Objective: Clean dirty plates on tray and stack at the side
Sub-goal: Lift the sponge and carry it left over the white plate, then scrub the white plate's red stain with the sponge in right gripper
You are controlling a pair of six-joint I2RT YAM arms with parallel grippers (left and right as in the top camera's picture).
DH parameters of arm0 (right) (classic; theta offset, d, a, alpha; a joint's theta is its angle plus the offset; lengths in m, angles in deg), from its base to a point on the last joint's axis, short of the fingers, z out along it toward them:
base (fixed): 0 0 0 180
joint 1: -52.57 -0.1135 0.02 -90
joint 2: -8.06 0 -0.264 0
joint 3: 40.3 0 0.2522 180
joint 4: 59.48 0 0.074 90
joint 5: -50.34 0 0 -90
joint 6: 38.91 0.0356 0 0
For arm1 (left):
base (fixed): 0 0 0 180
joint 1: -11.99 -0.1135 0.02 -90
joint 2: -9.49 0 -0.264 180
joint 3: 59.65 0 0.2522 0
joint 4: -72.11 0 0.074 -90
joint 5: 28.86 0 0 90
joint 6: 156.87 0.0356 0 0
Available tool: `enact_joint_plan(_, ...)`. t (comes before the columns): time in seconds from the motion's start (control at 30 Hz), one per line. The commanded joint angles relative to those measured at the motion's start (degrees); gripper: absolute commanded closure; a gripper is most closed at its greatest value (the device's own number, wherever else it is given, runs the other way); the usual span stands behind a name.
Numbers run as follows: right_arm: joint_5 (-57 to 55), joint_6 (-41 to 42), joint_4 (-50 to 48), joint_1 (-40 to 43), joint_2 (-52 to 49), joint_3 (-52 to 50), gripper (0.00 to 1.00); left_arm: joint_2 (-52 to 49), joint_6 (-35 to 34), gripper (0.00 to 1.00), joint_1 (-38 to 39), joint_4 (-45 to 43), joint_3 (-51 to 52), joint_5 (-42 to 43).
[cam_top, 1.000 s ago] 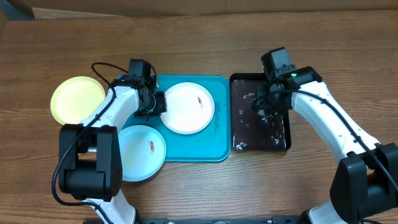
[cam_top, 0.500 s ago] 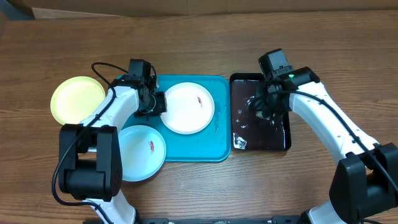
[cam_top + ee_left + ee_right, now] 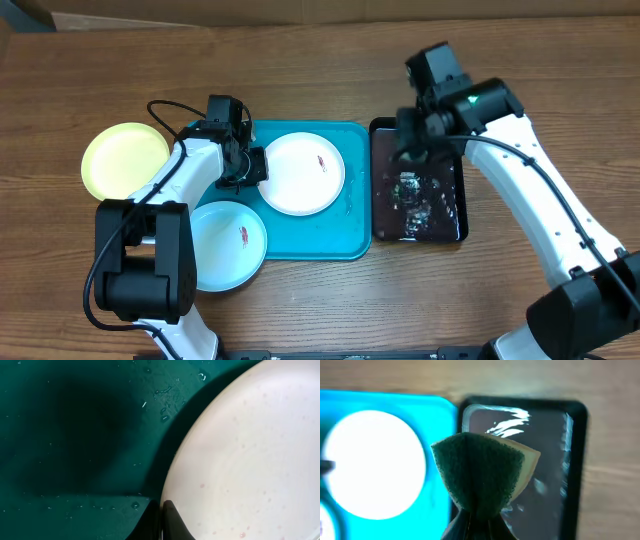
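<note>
both closed: left fingers (image 3: 172, 521) pinch the white plate (image 3: 250, 455) at its rim, right fingers (image 3: 464, 527) hold a sponge (image 3: 479, 472)

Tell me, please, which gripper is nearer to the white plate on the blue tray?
Left. The left gripper grips the white plate at its rim; the right gripper, holding a green sponge, hovers over the black tray.

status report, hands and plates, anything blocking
Left hand shut on rim of white plate, on turquoise tray, red smear uncleaned. Right hand shut on green sponge over black tray. Nothing between sponge and plate.
</note>
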State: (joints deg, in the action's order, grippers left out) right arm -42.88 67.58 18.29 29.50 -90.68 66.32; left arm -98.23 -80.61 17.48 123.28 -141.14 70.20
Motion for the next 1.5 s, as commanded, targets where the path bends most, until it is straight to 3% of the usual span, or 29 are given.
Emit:
enact_joint_plan(0.0, 0.3, 0.2, -2.1, -5.0, 0.3, 1.0, 0.96, -0.8, -0.7, 0.96, 0.0, 0.0, 0.5, 0.0)
enact_joint_plan(0.13, -0.7, 0.2, -7.4, -11.4, -2.5, 1.0, 0.96, -0.8, -0.7, 0.96, 0.0, -0.2, 0.5, 0.0)
enact_joint_plan(0.3, -13.5, 0.2, -13.0, -18.5, -9.3, 1.0, 0.96, -0.8, -0.6, 0.96, 0.0, 0.1, 0.5, 0.0)
enact_joint_plan(0.5, -22.9, -0.2, -17.9, -21.0, -16.3, 1.0, 0.96, -0.8, -0.7, 0.96, 0.0, 0.1, 0.5, 0.0)
enact_joint_plan(1.17, -21.6, -0.2, -23.2, -20.6, -29.4, 0.9, 0.96, -0.8, -0.6, 0.96, 0.0, 0.1, 0.5, 0.0)
enact_joint_plan(1.47, -5.2, -0.2, -23.2, -20.6, -30.3, 0.7, 0.96, -0.8, -0.6, 0.96, 0.1, 0.0, 0.5, 0.0)
